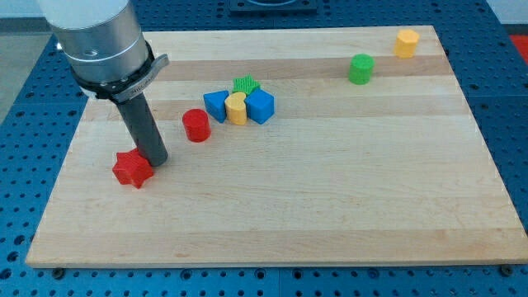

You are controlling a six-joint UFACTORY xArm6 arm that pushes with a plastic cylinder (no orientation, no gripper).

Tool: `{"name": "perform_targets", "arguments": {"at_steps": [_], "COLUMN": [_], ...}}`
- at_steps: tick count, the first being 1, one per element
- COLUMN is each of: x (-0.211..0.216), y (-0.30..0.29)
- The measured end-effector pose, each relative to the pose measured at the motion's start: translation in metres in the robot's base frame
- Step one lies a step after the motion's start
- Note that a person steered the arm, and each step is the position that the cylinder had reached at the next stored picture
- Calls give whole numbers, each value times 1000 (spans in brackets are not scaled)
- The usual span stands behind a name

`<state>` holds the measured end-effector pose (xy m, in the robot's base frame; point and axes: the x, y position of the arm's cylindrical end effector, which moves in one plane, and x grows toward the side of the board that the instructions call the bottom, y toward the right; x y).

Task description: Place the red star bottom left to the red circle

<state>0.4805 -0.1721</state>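
Note:
The red star [132, 169] lies on the wooden board [330, 206] at the view's left, below and left of the red circle [196, 125]. My tip [157, 160] rests on the board right against the star's right side, between the star and the circle. The rod rises from there toward the view's top left, where the arm's grey body fills the corner.
A cluster sits right of the red circle: a blue block [216, 105], a yellow block [237, 108], a blue cube [259, 106] and a green star [245, 85] behind them. A green cylinder [360, 69] and a yellow block [406, 43] stand at the top right.

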Motion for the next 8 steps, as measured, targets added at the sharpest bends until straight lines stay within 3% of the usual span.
{"name": "perform_targets", "arguments": {"at_steps": [4,8], "x": [-25,29], "y": [-27,-29]}}
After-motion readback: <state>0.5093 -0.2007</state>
